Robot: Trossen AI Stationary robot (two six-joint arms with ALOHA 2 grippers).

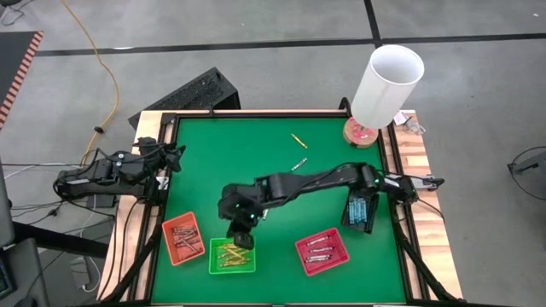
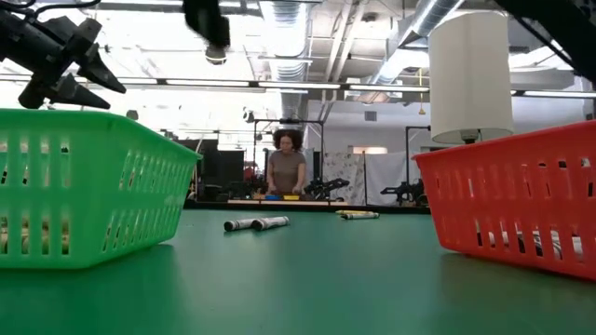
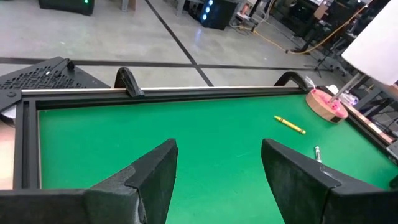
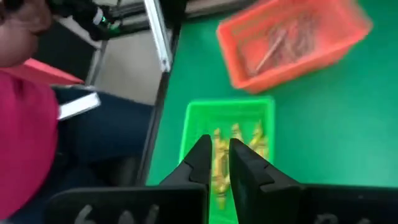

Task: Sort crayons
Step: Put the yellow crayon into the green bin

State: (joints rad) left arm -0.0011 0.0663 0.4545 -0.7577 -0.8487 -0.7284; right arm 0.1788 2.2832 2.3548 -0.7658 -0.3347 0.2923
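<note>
Crayons lying flat in the green tray, long axes at various angles.
Right gripper hangs above them, fingers a narrow slit apart, holding nothing; left gripper, half open, waits at nine o'clock.

Yellow crayons piled in the green tray, low in the middle of the high view. Reddish-brown crayons lying in the orange tray, lower left. Silvery grey crayons side by side in the red tray, lower right. Light blue crayons in the black tray, right of middle. One yellow crayon and one silvery crayon lying flat and loose on the green mat, upper middle, near each other but apart.
</note>
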